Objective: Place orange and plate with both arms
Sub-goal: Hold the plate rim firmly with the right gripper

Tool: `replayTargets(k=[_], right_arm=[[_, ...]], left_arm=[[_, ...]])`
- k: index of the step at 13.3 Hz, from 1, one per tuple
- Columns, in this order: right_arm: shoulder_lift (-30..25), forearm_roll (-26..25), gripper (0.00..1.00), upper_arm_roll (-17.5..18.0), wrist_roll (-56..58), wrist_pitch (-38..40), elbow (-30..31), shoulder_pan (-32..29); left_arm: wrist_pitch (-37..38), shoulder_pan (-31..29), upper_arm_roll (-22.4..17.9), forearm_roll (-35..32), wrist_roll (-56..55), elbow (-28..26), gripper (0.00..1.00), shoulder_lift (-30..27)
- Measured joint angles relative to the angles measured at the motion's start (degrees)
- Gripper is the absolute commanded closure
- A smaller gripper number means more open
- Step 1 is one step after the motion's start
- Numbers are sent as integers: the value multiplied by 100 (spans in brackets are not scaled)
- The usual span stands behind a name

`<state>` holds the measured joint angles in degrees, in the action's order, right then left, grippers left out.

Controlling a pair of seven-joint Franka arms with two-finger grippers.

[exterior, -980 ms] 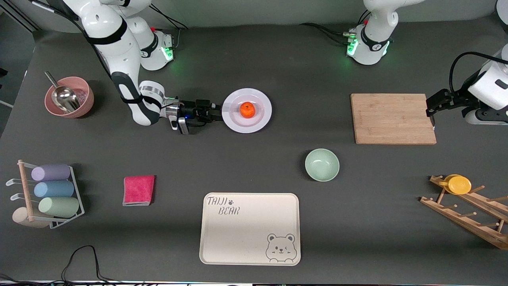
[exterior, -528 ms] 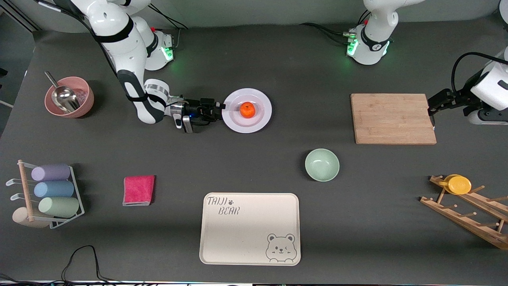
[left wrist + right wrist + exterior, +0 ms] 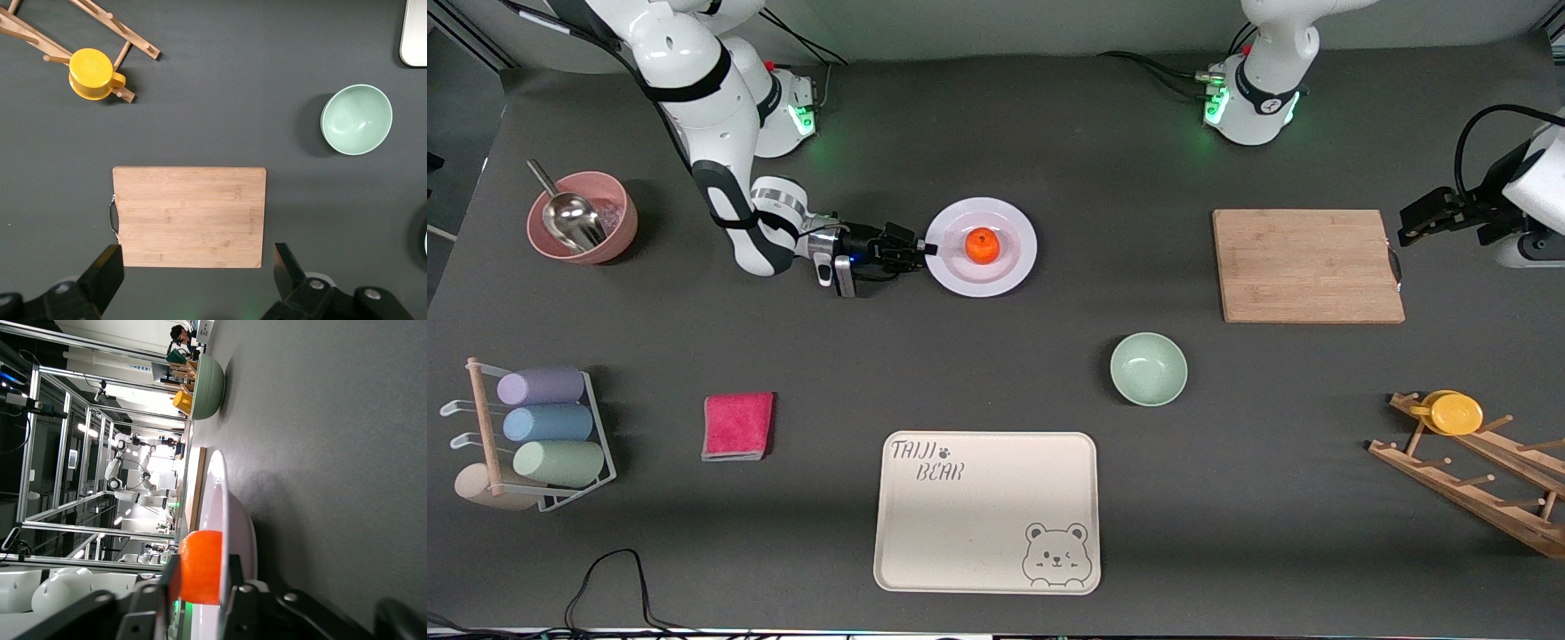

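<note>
At the plate's [image 3: 1005,267] rim, right pincer [image 3: 927,249] closing on it, orange [image 3: 983,245] on it, left pincer [image 3: 193,277] spread, tips in view.

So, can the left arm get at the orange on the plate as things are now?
Probably yes. The orange sits uncovered on the plate, free from above. The right gripper is only at the plate's rim, at the right arm's end. The left gripper, open, hangs by the cutting board.
</note>
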<state>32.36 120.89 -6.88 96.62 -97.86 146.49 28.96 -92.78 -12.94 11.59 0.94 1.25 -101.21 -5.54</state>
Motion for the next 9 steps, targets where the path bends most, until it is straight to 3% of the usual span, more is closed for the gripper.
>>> replayTargets(k=[9], right_arm=[[28,80,100,-5,178,-11,-2,34]], left_arm=[[-188,7,17,17,4,42,0,0]])
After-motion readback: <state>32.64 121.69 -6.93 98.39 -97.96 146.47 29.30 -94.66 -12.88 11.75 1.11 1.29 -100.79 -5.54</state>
